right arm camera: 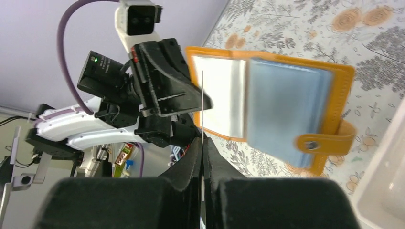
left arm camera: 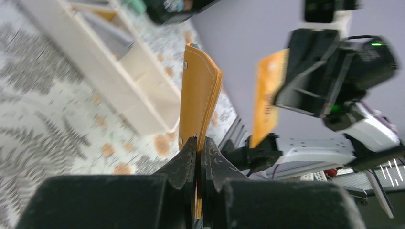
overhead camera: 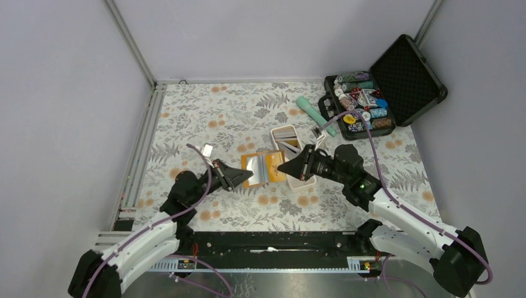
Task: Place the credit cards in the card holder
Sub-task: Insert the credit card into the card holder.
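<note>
Floral-print table, work surface; long white rigid tray, stock of grey cards; orange stitched leather-like card holder beside tray, seemingly lifted, blue clear pockets exposed, cover edge clamped in left gripper for steadying; thin flat orange credit card pinched edge-on in right gripper, aimed at pockets

Orange card holder w/ lt-blue pockets; orange credit card. White tabletop, grey ferns + orange flowers. Cream tray. Blk left end effector, right end effector. Blk chip case, multicolour chips.
</note>
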{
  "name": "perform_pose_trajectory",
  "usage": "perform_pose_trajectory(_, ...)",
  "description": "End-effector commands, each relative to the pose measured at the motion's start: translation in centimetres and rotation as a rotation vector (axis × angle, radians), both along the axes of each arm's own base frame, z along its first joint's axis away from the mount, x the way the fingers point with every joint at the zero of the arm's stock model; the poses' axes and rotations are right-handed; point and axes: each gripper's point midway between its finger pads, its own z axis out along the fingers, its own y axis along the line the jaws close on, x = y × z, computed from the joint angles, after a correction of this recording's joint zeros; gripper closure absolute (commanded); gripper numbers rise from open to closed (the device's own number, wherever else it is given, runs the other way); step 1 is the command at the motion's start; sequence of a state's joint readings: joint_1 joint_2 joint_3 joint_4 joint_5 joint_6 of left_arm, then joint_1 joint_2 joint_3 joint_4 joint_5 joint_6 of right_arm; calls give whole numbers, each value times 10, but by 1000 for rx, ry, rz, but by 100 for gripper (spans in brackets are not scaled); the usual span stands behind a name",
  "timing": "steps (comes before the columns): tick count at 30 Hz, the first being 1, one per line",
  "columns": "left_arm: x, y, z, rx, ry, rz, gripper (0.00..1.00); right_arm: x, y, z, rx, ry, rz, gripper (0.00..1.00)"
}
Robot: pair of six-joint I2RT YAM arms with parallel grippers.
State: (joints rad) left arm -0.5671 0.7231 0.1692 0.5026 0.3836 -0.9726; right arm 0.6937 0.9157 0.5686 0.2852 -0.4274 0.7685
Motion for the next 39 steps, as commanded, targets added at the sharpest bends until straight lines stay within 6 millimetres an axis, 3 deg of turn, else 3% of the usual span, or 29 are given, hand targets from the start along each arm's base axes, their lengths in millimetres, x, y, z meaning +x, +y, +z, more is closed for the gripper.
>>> perform_pose_trajectory(1, -18, 6, 54, -119, -209, -36, 100, 1, 7, 42, 110, -121, -14, 100)
perform_pose_trajectory(10, -54, 7, 116, -236, -352, -166, 100, -13, -2, 85, 243, -292, -18, 100)
perform_pose_trajectory(16, -68, 6, 141, -315, -398, -244, 100, -19, -4, 95, 244, -385, -9, 100)
perform_pose_trajectory(32, -83, 9, 165, -366, -458, -295, 100, -17, 0, 92, 244, -408, -25, 100)
perform_pose_trajectory(39, -71, 8, 154, -321, -426, -238, 100, -7, -19, 100, 158, -458, -134, 100)
